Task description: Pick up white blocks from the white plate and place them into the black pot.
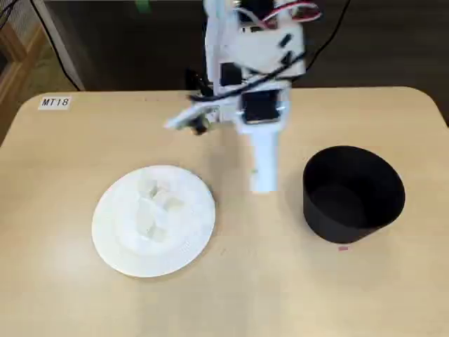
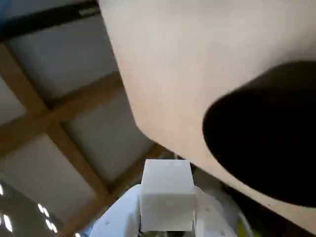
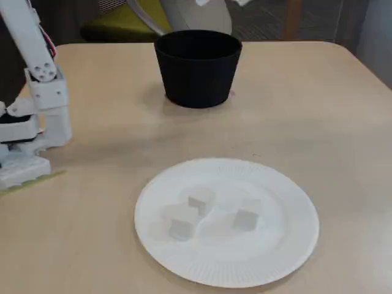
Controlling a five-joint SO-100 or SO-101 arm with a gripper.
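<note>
**Block pinched in gripper, raised above table; three blocks left on plate**

Wrist view, nearest first: gripper (image 2: 168, 217) fingers pinch one white block (image 2: 167, 200) at the bottom centre, white finger parts showing on both sides of it. Beyond it, the light wood table (image 2: 197, 74) edge runs diagonally, floor with wooden beams to the left. Pot (image 2: 266, 133) is a blurred dark mass on the right, on the table.

A fixed view from the table side: plate (image 3: 288, 245) is nearest, flat on the table. Three blocks sit near its centre: one left (image 3: 181, 222), one behind it (image 3: 201, 199), one right (image 3: 246, 218). Left two are close together, touching or not is unclear; the right one stands apart. Arm base (image 3: 27, 122) stands at the left edge, near the table's side. Pot (image 3: 197, 67) is farther back, upright, well apart from the plate; its inside is too dark to tell contents.

A fixed view from above: plate (image 1: 116, 246) front left, blocks (image 1: 156, 207) a pale cluster on it, hard to count. Pot (image 1: 351, 193) is on the right. Arm (image 1: 263, 105) reaches in from the far edge, the gripper body pointing down between plate and pot; fingertips are not clear here. A label (image 1: 55, 102) reading "MT18" is at the far left corner.
</note>
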